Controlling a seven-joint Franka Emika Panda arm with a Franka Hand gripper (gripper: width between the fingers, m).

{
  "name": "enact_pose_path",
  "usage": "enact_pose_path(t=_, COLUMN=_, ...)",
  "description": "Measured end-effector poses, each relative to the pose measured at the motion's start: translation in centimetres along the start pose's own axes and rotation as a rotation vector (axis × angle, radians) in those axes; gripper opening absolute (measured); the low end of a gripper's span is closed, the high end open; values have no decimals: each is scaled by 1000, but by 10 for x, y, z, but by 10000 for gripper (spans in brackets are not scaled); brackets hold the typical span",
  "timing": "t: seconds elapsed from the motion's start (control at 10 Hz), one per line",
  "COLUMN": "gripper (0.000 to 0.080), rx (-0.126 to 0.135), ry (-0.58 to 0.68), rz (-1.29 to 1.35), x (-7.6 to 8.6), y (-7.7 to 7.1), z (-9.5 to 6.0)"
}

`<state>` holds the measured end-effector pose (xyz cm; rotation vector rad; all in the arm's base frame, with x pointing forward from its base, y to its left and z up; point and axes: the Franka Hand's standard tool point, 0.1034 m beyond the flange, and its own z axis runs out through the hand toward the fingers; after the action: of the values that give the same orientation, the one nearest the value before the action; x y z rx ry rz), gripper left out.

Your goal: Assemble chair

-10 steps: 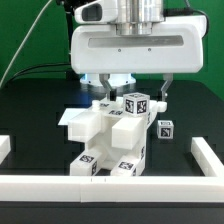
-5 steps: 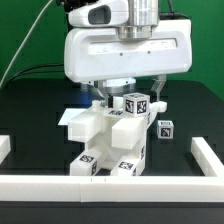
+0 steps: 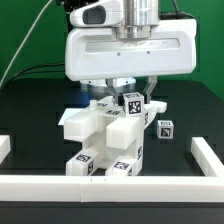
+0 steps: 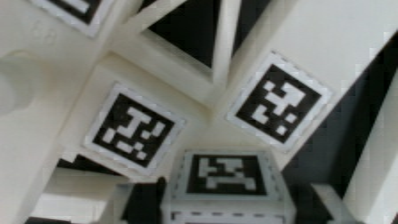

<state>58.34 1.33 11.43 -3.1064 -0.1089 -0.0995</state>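
The chair point(image 3: 105, 140), a chunky cluster of matte white blocks bearing black-and-white square tags, stands centrally, its tagged top block point(image 3: 133, 103) uppermost. A small tagged cube point(image 3: 165, 128) sits apart on the exterior view's right.

Boxy glossy wht gripper point(image 3: 127, 97), gray wrist point(image 3: 140, 12).

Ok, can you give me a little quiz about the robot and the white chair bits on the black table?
1. True or false: the loose small cube sits on the table on the exterior view's left of the chair.
2. What colour is the table? A black, B red, C yellow.
3. Fill the gap: the fingers are down at the chair's ___ tagged block (top or bottom).

Key: 1 false, it sits on the exterior view's right. 2 A. 3 top.
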Motion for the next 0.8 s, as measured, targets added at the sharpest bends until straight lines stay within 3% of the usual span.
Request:
enact_pose_path(t=0.3, gripper=282, rx=2, ry=-28, rz=87, x=-1, y=18, z=-1)
enact_pose_path(t=0.8, gripper=284, rx=-2, ry=-43, rz=383, x=-3, y=20, z=0)
